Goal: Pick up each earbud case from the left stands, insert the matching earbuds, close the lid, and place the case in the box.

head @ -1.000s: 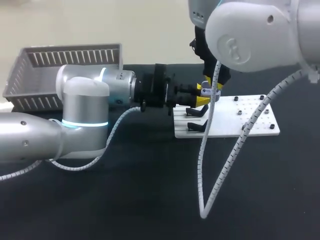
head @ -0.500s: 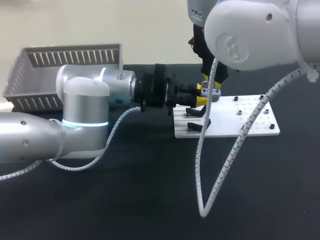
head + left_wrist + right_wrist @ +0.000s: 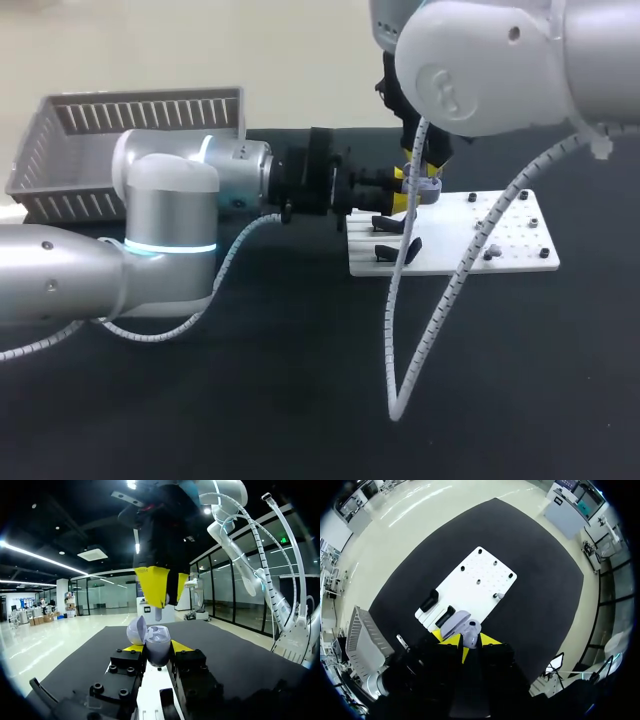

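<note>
Centrally, item one: earbud case (image 3: 158,644), lavender, upright, lid (image 3: 136,629) swung open and tilted back. Location in the head view: just above the middle of the frame, over the left end of the white board. It is off the stands and held in the air.

Holder: left pincer (image 3: 157,648), yellow tips clamped on the case body from both sides. Left arm (image 3: 170,210) enters from the left edge of the head view and lies level across the tabletop.

Item two: earbud (image 3: 158,613), pale, stem pointing down, directly above the open case and apart from it. It is pinched in the right pincer (image 3: 168,599), whose fingers point down from above. Right arm (image 3: 480,70) fills the upper right of the head view, and its ribbed cable (image 3: 440,310) hangs in a loop down towards the lower middle.

Item three: white board (image 3: 500,245), flat on the tabletop, right of centre, dotted with small black pegs. Two black stands (image 3: 392,222) (image 3: 396,250) sit at its left end, one behind the other, under and beside the held case.

Item four: grey slatted box (image 3: 120,125), upper left of the head view, behind the left arm and well apart from the board.

Surface: black tabletop (image 3: 300,400).
</note>
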Available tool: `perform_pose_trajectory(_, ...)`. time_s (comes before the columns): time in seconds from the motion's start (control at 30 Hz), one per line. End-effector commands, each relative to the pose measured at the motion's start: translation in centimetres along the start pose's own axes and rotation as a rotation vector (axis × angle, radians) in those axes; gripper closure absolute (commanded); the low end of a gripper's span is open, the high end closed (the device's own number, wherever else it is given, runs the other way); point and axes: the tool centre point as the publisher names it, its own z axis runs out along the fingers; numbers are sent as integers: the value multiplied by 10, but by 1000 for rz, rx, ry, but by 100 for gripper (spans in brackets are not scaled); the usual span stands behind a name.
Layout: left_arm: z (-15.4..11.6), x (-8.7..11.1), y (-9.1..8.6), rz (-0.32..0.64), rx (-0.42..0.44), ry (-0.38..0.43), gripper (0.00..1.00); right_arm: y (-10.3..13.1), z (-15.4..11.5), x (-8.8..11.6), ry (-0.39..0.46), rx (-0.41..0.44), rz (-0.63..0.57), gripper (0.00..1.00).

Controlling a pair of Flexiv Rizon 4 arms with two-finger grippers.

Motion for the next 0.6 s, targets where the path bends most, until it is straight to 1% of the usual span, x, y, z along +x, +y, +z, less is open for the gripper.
perform_pose_trajectory(0.03,0,1,-1,2,-6,-2,100,2,4,-1,-1,0,-6,100)
perform_pose_trajectory(0.6,0,1,-1,2,-6,-2,100,-3,6,-2,18,-16,-17,100)
